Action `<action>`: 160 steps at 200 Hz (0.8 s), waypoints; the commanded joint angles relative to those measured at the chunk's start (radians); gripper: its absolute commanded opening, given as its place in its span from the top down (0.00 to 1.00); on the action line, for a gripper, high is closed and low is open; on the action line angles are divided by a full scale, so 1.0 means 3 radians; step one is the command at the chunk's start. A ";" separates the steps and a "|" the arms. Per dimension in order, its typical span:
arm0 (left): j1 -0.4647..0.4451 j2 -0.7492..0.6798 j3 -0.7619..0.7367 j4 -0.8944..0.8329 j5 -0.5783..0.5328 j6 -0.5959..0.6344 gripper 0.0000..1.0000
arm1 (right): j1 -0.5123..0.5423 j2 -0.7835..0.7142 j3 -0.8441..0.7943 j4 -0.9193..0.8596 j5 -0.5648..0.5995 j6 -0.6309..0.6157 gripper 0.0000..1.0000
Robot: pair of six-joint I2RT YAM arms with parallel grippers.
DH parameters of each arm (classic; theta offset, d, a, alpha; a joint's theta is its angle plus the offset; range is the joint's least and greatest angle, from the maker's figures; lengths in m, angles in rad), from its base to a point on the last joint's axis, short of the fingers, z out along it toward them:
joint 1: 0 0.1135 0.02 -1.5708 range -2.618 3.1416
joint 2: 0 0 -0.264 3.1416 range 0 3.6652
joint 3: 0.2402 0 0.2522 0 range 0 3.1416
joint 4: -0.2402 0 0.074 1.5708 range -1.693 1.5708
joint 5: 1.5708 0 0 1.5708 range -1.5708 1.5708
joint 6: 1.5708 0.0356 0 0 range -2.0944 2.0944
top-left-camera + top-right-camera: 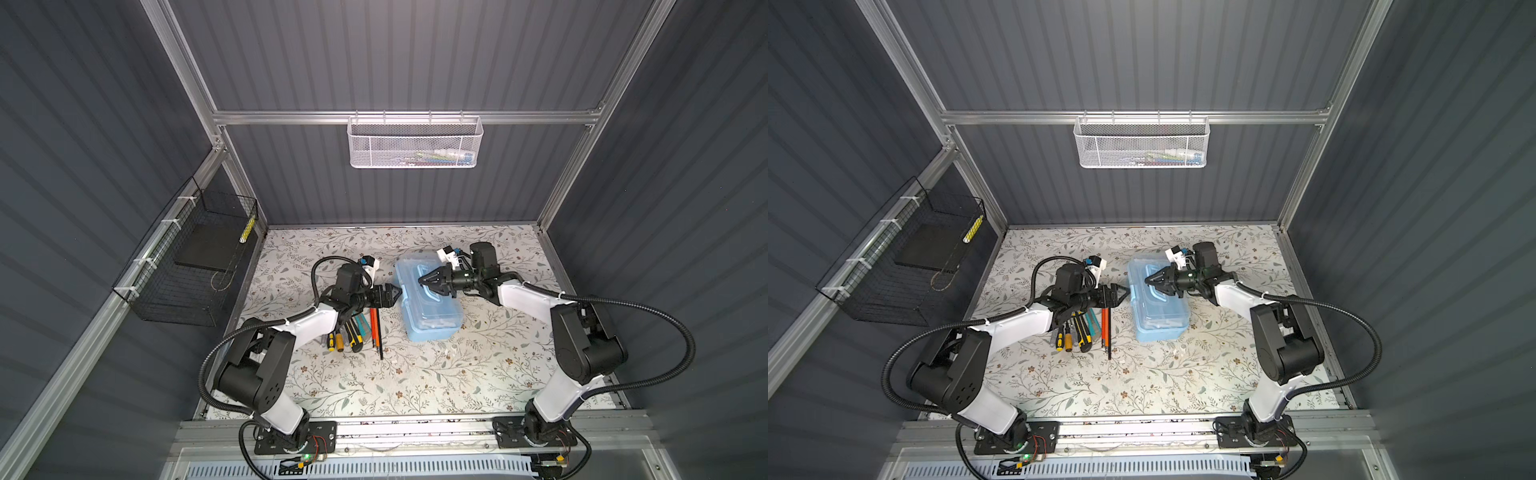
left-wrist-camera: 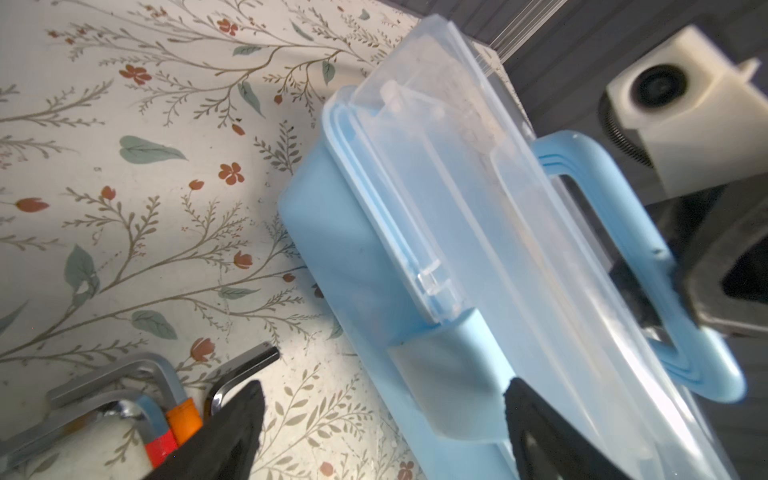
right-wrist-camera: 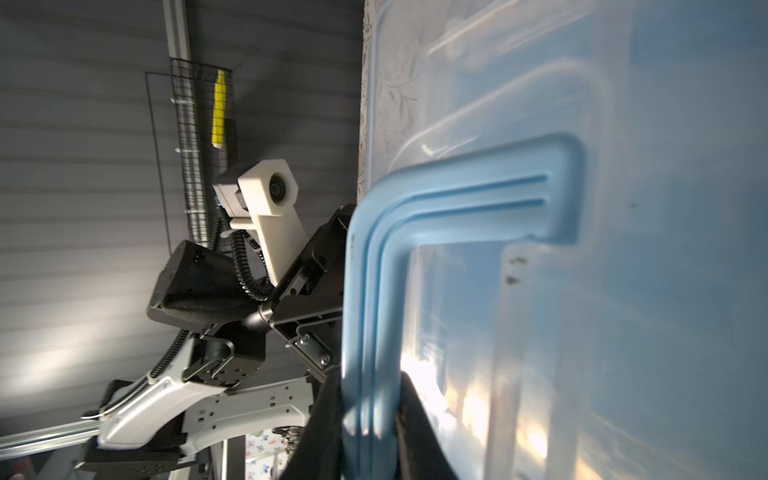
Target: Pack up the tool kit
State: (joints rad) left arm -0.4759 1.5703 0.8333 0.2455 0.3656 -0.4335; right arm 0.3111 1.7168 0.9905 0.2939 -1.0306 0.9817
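Right gripper (image 3: 370, 415) is clamped on the blue handle (image 3: 457, 199) of the light-blue box (image 1: 428, 307), mid-table, lid (image 2: 478, 216) apparently down. Left gripper (image 1: 395, 292) stands wide at the box's side, loose tools (image 1: 353, 332) beside it. Step: opening, I judge; next, hold the base and raise the lid.

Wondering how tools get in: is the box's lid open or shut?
Shut: the lid lies flat on the box; whether it is latched, cannot tell.

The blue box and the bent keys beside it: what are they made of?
The blue box looks like matte light-blue plastic. Its lid seems clear, glossier plastic, since the blue shows through. The bent keys look like metal, with bright glints: two grey with orange or red sleeves, one black.
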 commanded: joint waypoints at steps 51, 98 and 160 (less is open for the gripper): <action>0.0055 -0.0407 -0.0226 0.0296 0.0353 -0.0544 0.10 | -0.0258 0.0232 -0.0620 0.2904 -0.0463 0.1682 1.00; 0.0059 -0.0295 -0.0383 0.1067 0.0741 -0.1287 0.13 | -0.0342 0.0615 -0.0662 0.3942 -0.0544 0.2347 1.00; 0.0058 0.0067 -0.0426 0.1777 0.0951 -0.1734 0.15 | -0.0367 0.0716 -0.0709 0.3951 -0.0543 0.2282 1.00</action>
State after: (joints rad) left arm -0.4644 1.5375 0.7185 0.6361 0.5884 -0.8585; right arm 0.2035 1.9278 0.7788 1.3712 -1.1812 1.6604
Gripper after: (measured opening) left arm 0.854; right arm 0.189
